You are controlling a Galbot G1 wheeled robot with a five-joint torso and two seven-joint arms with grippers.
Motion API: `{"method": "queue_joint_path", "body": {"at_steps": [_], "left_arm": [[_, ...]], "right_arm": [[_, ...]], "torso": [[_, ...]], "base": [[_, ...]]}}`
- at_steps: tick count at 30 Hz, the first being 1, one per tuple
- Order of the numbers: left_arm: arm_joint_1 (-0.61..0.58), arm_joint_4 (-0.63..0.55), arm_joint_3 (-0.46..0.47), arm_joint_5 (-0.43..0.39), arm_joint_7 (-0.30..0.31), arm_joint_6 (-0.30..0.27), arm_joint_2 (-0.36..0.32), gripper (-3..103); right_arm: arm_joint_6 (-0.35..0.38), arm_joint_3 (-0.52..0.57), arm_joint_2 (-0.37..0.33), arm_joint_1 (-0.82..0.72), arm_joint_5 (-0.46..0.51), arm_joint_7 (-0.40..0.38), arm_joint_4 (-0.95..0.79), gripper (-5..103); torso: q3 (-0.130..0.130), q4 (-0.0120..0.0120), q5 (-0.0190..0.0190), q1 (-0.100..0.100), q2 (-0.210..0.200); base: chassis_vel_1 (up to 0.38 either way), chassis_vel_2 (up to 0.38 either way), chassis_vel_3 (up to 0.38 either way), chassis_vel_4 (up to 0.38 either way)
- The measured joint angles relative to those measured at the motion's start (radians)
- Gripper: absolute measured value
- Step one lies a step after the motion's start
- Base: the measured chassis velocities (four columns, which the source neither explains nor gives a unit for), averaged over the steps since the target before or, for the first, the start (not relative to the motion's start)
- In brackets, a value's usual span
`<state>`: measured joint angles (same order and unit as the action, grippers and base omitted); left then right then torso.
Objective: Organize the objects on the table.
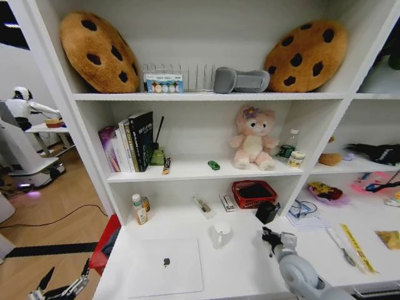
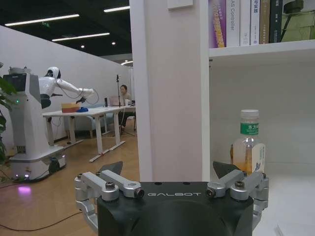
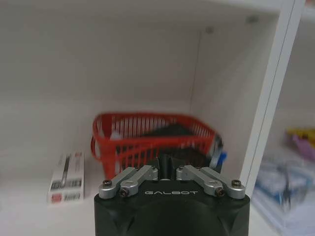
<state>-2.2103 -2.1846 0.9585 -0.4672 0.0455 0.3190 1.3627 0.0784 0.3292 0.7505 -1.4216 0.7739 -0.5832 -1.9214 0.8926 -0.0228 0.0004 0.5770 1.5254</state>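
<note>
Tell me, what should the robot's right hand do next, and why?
Probably open up and ease forward toward the black pen cup. The right gripper looks shut and sits just short of the cup, which stands in front of the red basket. The left gripper hangs open beside the desk's left end.

White shelving unit (image 1: 206, 97) against a white wall; wood floor (image 1: 56, 206) at left; ceiling strip lights (image 2: 42, 19) overhead.

Non-task: pink plush bear (image 1: 252, 138) and books (image 1: 128, 142) on middle shelf; red mesh basket (image 1: 254, 193), juice bottle (image 1: 139, 209) along surface's back edge.
</note>
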Motion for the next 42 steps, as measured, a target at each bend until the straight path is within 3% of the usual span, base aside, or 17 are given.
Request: {"method": "queue_joint_path", "body": {"at_steps": [1, 3, 6, 10, 14, 28, 39, 42], "left_arm": [[0.000, 0.000, 0.000, 0.000, 0.000, 0.000, 0.000, 100], [0.000, 0.000, 0.000, 0.000, 0.000, 0.000, 0.000, 100], [0.000, 0.000, 0.000, 0.000, 0.000, 0.000, 0.000, 100], [0.000, 0.000, 0.000, 0.000, 0.000, 0.000, 0.000, 100], [0.000, 0.000, 0.000, 0.000, 0.000, 0.000, 0.000, 100], [0.000, 0.000, 0.000, 0.000, 0.000, 0.000, 0.000, 100], [0.000, 0.000, 0.000, 0.000, 0.000, 0.000, 0.000, 100], [0.000, 0.000, 0.000, 0.000, 0.000, 0.000, 0.000, 100]], "right_arm": [[-0.061, 0.007, 0.012, 0.010, -0.101, 0.011, 0.010, 12], [-0.097, 0.009, 0.020, 0.020, -0.152, 0.016, 0.020, 12], [-0.230, 0.008, 0.042, 0.077, -0.307, 0.052, 0.067, 12], [-0.279, -0.034, 0.041, 0.198, -0.345, 0.077, 0.124, 12], [-0.328, -0.070, 0.047, 0.324, -0.454, 0.085, 0.264, 12], [-0.405, -0.130, 0.099, 0.421, -0.436, 0.126, 0.513, 12], [-0.422, -0.170, 0.117, 0.445, -0.450, 0.133, 0.552, 9], [-0.424, -0.167, 0.110, 0.428, -0.451, 0.130, 0.540, 23]], "torso": [[0.000, 0.0000, -0.0006, 0.000, 0.000], [0.000, -0.0001, -0.0006, 0.000, 0.000], [0.000, 0.0000, -0.0001, 0.000, 0.000], [0.000, 0.0001, -0.0004, 0.000, 0.000], [0.000, 0.0004, -0.0003, 0.000, 0.000], [0.000, 0.0001, -0.0002, 0.000, 0.000], [0.000, 0.0002, -0.0004, 0.000, 0.000], [0.000, 0.0001, -0.0004, 0.000, 0.000]], "base": [[0.000, 0.000, 0.000, 0.000], [0.000, 0.000, 0.000, 0.000], [0.000, 0.000, 0.000, 0.000], [0.000, 0.000, 0.000, 0.000], [0.000, 0.000, 0.000, 0.000], [0.000, 0.000, 0.000, 0.000], [0.000, 0.000, 0.000, 0.000], [0.000, 0.000, 0.000, 0.000]]}}
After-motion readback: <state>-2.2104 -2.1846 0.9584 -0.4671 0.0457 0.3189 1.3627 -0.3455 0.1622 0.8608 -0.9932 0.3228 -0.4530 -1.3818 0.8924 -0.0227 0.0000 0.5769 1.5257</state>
